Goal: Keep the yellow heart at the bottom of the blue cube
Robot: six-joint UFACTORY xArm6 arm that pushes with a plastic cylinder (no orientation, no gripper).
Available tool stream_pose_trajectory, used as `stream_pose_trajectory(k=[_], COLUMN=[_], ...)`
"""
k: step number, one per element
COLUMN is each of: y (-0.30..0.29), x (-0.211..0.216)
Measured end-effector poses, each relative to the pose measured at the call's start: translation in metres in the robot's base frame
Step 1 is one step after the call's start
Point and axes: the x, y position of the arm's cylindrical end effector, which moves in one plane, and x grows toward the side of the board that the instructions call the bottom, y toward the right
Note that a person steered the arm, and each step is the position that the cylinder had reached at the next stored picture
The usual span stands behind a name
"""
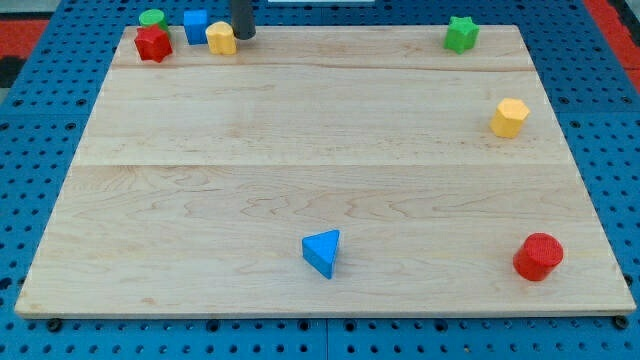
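The yellow heart lies near the board's top edge, at the view's upper left. It touches or nearly touches the blue cube, at the cube's lower right. My tip stands right against the heart's right side. The dark rod rises from there out of the view's top.
A red block and a green block sit at the top left corner, left of the cube. A green star is at the top right, a yellow hexagon at the right, a red cylinder at the bottom right, a blue triangle at the bottom middle.
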Motion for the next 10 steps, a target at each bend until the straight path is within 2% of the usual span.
stream_pose_trajectory(k=[10], y=[-0.031], x=[0.008])
